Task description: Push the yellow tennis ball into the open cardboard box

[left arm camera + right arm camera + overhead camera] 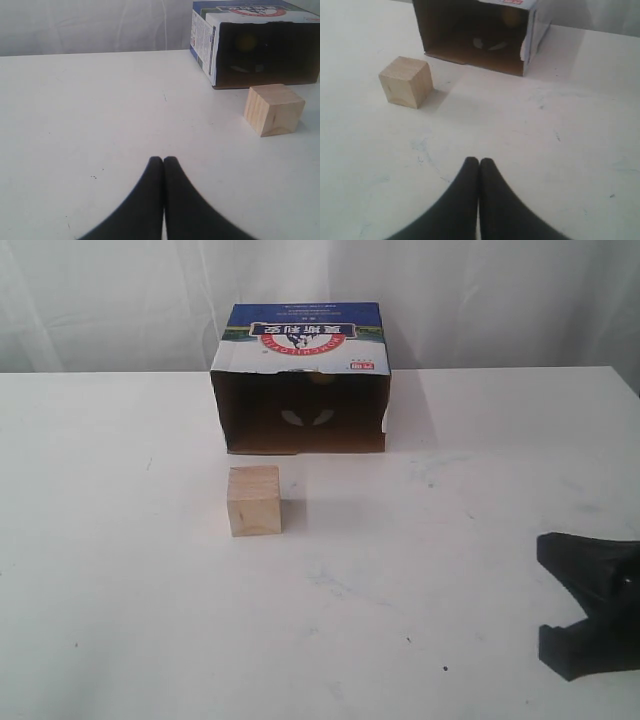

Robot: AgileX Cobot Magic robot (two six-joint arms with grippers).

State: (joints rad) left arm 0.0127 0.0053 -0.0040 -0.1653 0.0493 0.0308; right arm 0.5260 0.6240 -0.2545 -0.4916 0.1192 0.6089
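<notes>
The open cardboard box (305, 332) lies on its side at the back of the white table, its dark mouth facing forward. Deep inside it I make out the yellow tennis ball (246, 42), dim in the shadow, and again in the right wrist view (511, 17). My left gripper (163, 159) is shut on nothing, high over bare table, well short of the box (202, 37). My right gripper (479, 160) is also shut and empty, some way in front of the box (532, 35). Only the right arm (590, 605) shows in the exterior view, at the lower right.
A pale wooden cube (253, 500) stands on the table just in front of the box mouth, toward its left side; it also appears in both wrist views (274, 109) (406, 81). White curtains hang behind the table's far edge.
</notes>
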